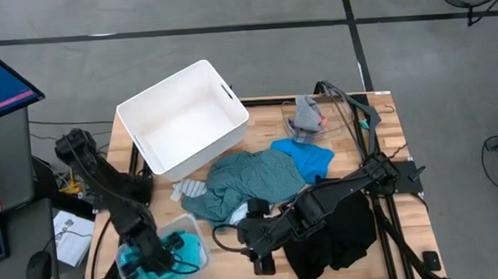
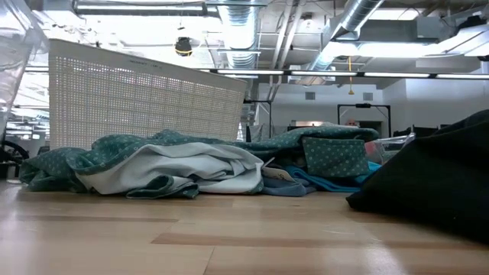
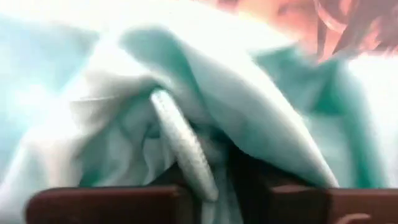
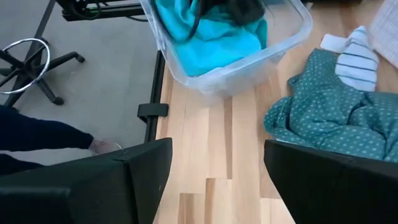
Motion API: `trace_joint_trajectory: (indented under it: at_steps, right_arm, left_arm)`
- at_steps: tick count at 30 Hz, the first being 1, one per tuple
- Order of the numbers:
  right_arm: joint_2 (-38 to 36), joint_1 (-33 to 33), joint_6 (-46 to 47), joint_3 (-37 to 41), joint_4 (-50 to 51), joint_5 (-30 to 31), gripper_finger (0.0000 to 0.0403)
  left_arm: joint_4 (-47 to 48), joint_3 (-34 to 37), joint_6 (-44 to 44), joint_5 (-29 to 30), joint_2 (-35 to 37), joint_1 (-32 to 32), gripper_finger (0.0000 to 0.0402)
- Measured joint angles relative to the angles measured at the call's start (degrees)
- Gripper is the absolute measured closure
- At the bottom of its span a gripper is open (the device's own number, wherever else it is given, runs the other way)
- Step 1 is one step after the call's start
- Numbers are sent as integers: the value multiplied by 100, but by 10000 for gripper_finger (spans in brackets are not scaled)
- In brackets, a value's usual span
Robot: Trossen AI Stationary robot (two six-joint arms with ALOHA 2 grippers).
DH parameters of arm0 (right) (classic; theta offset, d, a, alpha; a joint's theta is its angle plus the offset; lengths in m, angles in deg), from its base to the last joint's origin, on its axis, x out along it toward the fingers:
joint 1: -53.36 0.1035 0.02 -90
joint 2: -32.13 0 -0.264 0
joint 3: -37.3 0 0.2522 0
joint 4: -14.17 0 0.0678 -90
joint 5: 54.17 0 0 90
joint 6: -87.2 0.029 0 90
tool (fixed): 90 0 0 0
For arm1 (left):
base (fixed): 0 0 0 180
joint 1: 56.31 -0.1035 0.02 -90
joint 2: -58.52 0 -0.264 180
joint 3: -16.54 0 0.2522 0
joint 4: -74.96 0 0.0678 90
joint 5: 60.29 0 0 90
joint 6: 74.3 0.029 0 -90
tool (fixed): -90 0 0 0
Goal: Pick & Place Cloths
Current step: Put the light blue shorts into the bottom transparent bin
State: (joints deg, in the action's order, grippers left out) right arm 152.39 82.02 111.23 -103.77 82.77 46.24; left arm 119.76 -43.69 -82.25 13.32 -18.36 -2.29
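A turquoise cloth lies in the clear tub at the table's near left corner; it also shows in the right wrist view. My left gripper is down in that tub, nearly shut, with the cloth and a white cord between its fingers. My right gripper is open and empty, high over bare table near the front edge. A teal dotted shirt, a blue shirt and a striped sock lie mid-table. Black clothes lie under my right arm. My left gripper comes from above into the turquoise cloth in the tub. A bunched fold and the white cord lie between its nearly shut fingers. I cannot tell whether the fingers press on the cloth.
A white rigid bin stands tilted at the far left. A second clear tub at the far right holds grey-and-orange socks. A person's dark trouser leg and shoe show beyond the table's left edge. Bare wood lies between the tub and the shirts.
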Motion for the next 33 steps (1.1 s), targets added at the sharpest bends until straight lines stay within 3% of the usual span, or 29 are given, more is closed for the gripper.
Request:
trace_joint_trajectory:
  at_steps: [6,14,21,29,33]
  right_arm:
    - [0,-25,-22,0,40,-51,154]
    - [-32,-105,-137,0,170,-309,154]
    - [-44,-226,240,-4,738,-241,154]
    - [-45,-596,456,-4,907,-125,154]
    - [-44,-840,568,-4,1069,-120,154]
  left_arm:
    - [-22,1,-583,202,692,17,246]
    - [-809,1,-353,608,941,-9,154]
    - [-815,1,-279,2053,1292,-11,146]
    - [-868,-3,-640,2318,1825,-7,151]
    - [-1875,-3,-690,3011,2242,-149,152]
